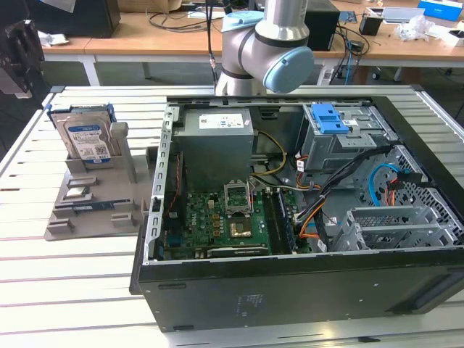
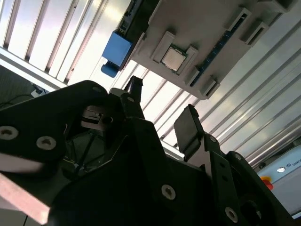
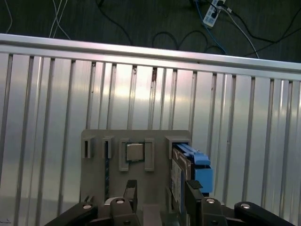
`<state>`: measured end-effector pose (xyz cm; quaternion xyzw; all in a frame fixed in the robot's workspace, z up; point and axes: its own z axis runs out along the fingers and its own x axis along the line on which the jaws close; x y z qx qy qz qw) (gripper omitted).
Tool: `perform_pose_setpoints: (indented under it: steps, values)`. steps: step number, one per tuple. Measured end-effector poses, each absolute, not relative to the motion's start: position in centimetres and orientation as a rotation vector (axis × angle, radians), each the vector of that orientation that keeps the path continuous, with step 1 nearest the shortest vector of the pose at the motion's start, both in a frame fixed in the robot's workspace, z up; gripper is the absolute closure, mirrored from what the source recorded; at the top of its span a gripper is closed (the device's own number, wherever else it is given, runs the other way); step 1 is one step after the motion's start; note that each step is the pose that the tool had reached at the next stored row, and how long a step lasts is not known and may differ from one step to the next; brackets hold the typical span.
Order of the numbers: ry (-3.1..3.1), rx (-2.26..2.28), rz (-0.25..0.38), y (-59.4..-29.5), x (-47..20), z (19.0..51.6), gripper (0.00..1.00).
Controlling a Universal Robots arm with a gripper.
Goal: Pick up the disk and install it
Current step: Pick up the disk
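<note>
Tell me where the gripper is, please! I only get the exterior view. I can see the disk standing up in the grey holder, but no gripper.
Observer: In the first wrist view the gripper hangs over the grey holder, close to the disk.
Operator: Is it grabbing the disk?
Observer: No. In the second wrist view its fingers stand apart, with nothing between them.
Operator: Is the disk lined up with the gap?
Observer: Not quite. In the first wrist view the disk sits in line with one finger, and the gap faces bare holder between the disk and the small silver chip.
</note>
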<state>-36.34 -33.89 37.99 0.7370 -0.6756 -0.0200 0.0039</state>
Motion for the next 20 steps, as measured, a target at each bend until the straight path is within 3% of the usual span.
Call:
perform_pose_setpoints:
  steps: [8, 20]
  values:
    - [-2.116, 2.31, -0.063, -33.8, -36.3, 38.0, 0.45]
    - [-2.116, 2.311, -0.063, -30.9, -36.3, 37.9, 0.45]
